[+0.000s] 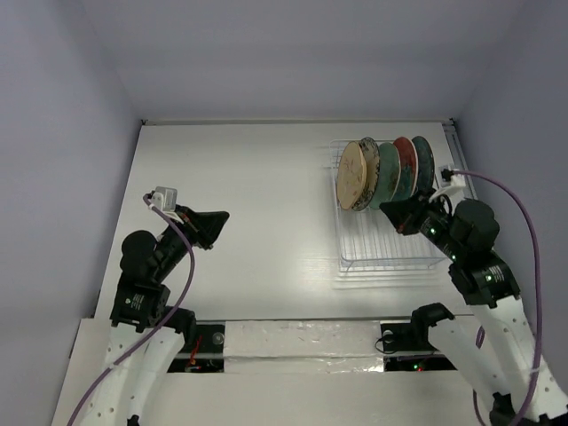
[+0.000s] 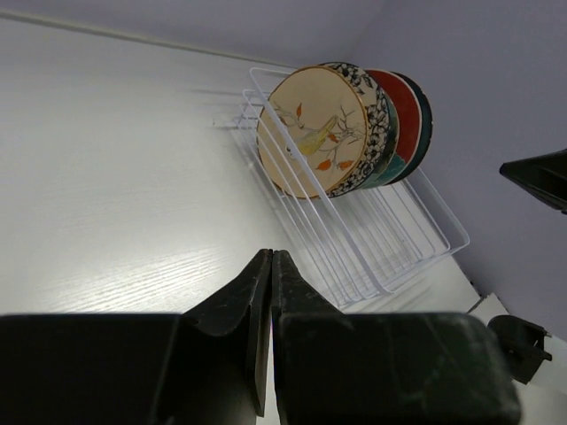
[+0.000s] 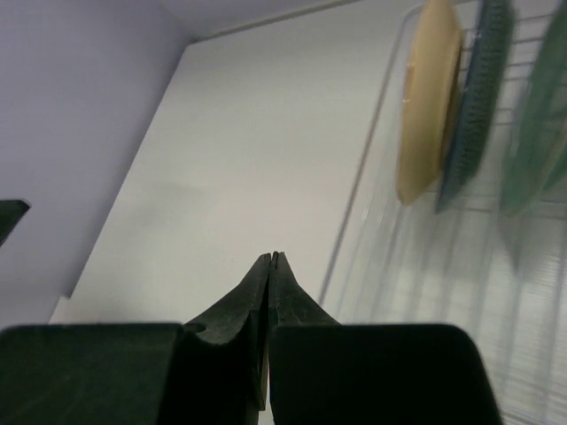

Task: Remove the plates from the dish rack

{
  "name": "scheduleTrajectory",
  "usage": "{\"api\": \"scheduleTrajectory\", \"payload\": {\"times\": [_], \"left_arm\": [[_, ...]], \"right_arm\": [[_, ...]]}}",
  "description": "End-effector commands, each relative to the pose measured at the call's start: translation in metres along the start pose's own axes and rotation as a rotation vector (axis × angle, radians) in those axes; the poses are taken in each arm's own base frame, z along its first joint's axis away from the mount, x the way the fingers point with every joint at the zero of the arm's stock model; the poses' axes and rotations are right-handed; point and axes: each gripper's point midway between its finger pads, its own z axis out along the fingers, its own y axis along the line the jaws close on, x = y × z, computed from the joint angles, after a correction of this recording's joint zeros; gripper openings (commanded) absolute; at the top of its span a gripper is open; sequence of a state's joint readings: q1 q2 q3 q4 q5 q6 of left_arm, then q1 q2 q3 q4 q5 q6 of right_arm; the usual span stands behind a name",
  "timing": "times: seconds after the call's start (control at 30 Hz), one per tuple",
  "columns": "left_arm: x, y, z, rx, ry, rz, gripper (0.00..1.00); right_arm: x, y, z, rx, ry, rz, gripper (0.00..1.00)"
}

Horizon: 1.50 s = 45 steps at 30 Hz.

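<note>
Several plates stand upright in the far half of the white wire dish rack [image 1: 390, 248]. The tan-backed plate [image 1: 357, 175] faces left, then the blue-floral one [image 1: 373, 151], a pale green one [image 1: 388, 175], the red one [image 1: 406, 158] and the dark teal one [image 1: 424, 164]. The left wrist view shows the tan-backed plate [image 2: 310, 133], with a bird on it, and the rack [image 2: 399, 235]. My left gripper [image 1: 217, 219] is shut and empty, far left of the rack. My right gripper [image 1: 397, 213] is shut and empty, over the rack just near of the plates [image 3: 430, 97].
The rack's near half [image 3: 416, 292] holds nothing. Grey walls close in the white table [image 1: 248, 177] on the left, far and right sides. A purple cable [image 1: 524, 213] loops beside the right arm. The right gripper's tip [image 2: 540, 177] shows in the left wrist view.
</note>
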<state>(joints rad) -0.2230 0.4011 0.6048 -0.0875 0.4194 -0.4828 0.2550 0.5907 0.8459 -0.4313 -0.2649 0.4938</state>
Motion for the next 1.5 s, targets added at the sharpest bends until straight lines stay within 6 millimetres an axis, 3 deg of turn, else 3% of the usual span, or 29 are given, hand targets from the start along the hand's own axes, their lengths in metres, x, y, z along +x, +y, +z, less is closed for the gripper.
{"api": "scheduleTrajectory", "payload": {"times": [0.0, 0.03, 0.07, 0.1, 0.23, 0.37, 0.47, 0.57, 0.77, 0.93, 1.1, 1.23, 1.47], "left_arm": [[-0.001, 0.004, 0.005, -0.017, -0.001, -0.01, 0.0], [0.0, 0.005, 0.005, -0.02, -0.002, -0.008, 0.0], [-0.002, 0.004, 0.004, -0.019, -0.01, -0.007, 0.0], [-0.002, 0.005, 0.003, -0.022, -0.014, -0.006, 0.0], [-0.002, 0.001, 0.002, -0.002, -0.01, -0.007, 0.0], [-0.002, 0.0, 0.002, 0.002, -0.014, -0.006, 0.04], [-0.005, -0.002, 0.0, 0.003, -0.027, -0.002, 0.07], [-0.007, -0.003, -0.002, 0.008, -0.036, 0.001, 0.09], [-0.006, -0.003, -0.002, 0.01, -0.033, 0.0, 0.15], [-0.007, -0.004, -0.003, 0.009, -0.04, 0.002, 0.17], [-0.008, -0.004, -0.003, 0.01, -0.041, 0.004, 0.2], [-0.008, -0.005, -0.003, 0.013, -0.043, 0.006, 0.22], [-0.008, -0.005, -0.004, 0.013, -0.046, 0.007, 0.24]], "right_arm": [[-0.028, 0.025, 0.02, 0.008, -0.055, -0.042, 0.0], [-0.022, 0.033, 0.025, 0.003, -0.023, -0.072, 0.0], [-0.033, 0.033, 0.029, 0.041, -0.046, -0.089, 0.0], [-0.025, 0.027, 0.042, 0.077, 0.004, -0.106, 0.0], [-0.035, 0.008, 0.063, 0.206, 0.014, -0.166, 0.01], [-0.041, -0.004, 0.083, 0.304, 0.043, -0.223, 0.38], [-0.05, -0.02, 0.088, 0.41, 0.033, -0.253, 0.44], [-0.059, -0.03, 0.089, 0.479, -0.004, -0.267, 0.45], [-0.065, -0.072, 0.097, 0.713, 0.013, -0.318, 0.43], [-0.06, -0.086, 0.121, 0.715, 0.062, -0.332, 0.44], [-0.062, -0.114, 0.134, 0.785, 0.092, -0.338, 0.45], [-0.051, -0.129, 0.151, 0.784, 0.137, -0.339, 0.45], [-0.041, -0.14, 0.17, 0.807, 0.168, -0.352, 0.29]]}}
